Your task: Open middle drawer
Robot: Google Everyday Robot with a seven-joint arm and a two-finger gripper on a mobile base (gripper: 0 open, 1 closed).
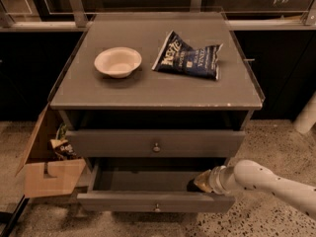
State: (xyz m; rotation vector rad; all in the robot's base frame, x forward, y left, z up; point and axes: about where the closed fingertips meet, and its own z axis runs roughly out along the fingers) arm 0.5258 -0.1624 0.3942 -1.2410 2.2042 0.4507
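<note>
The grey cabinet (148, 90) shows two drawer fronts below its top. The middle drawer (118, 201) is the lower one, with a small round knob (157, 209). It is pulled out toward me, and its plain grey inside (143, 179) shows. My gripper (200, 183) reaches in from the right on a white arm (266, 179). It sits inside the drawer's right end, just behind the front panel. The upper drawer front (113, 143) with its knob (156, 147) stands only slightly out. Any drawer below the middle one is hidden.
A cream bowl (118, 61) and a dark blue chip bag (190, 58) lie on the cabinet top. An open cardboard box (47, 177) with litter stands on the floor at the cabinet's left. A white post (306, 115) stands at the right.
</note>
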